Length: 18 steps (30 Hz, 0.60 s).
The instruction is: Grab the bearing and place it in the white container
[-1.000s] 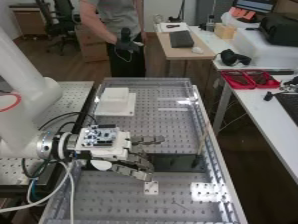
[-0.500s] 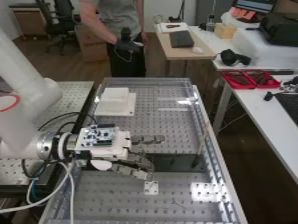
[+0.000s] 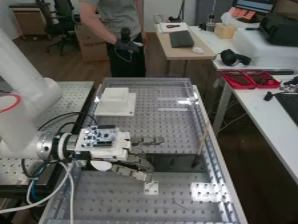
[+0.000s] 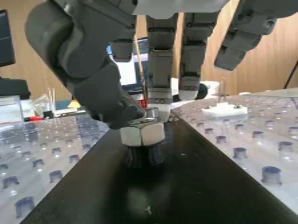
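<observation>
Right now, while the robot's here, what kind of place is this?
It looks like a robotics lab or workshop. You can tell from the white robot arm with its dark hand, the bench dotted with little holes, and the computer screen farther back.

grey perforated bench: flat black strip across it
beyond strip, left: white square box on flat white square base
before strip: small white plate
on strip: silvery hexagonal metal piece, seemingly
</observation>
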### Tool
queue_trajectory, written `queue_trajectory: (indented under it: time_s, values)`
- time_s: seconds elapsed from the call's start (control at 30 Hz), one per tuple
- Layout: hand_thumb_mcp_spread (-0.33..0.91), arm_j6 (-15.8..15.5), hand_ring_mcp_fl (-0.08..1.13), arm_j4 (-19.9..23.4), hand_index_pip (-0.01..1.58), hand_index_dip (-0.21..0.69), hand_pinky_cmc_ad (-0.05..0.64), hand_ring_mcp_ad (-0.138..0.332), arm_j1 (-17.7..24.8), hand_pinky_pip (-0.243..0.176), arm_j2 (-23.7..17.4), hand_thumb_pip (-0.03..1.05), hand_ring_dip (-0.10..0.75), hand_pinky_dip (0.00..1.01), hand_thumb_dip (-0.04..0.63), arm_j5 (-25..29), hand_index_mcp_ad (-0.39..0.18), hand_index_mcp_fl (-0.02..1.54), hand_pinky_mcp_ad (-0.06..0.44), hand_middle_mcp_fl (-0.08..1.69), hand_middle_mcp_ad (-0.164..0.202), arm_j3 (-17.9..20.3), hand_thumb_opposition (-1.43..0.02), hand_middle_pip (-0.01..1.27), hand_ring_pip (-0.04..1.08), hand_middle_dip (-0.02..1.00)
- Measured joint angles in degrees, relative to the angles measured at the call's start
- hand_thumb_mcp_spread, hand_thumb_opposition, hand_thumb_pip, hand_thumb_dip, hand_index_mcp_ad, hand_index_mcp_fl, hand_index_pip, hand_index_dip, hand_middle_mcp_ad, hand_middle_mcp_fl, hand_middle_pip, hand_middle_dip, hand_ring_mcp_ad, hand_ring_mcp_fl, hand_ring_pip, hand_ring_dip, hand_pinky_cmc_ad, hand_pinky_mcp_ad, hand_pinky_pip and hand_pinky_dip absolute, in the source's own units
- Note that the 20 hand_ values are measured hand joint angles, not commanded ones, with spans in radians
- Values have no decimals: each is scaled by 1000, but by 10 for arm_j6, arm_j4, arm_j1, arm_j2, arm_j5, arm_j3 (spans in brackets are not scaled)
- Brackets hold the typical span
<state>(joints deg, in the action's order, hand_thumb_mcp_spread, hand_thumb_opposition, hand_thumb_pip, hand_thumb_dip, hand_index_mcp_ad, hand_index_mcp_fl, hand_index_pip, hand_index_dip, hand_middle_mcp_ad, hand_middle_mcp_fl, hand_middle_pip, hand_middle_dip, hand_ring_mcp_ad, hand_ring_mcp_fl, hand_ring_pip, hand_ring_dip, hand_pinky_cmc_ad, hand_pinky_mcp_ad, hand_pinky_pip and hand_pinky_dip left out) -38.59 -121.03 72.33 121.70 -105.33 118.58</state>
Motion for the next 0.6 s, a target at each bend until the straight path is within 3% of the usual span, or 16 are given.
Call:
queue_trajectory:
  time_s: [0.3, 0.43, 0.6]
  values:
    - [475, 6, 5, 35, 286, -199, 316, 84, 2, -89, 0, 827, 450, 290, 346, 7, -138, 5, 216, 302, 51, 12, -899, 1134, 684, 586]
    - [469, 10, 63, 44, 286, -199, 316, 80, 4, -89, 0, 785, 450, 265, 344, 11, -138, 5, 215, 396, 52, 15, -887, 1117, 684, 586]
    - [471, 14, 113, 48, 286, -199, 328, 84, 5, -63, -1, 759, 452, 239, 347, 13, -143, 5, 216, 428, 52, 16, -887, 1117, 686, 586]
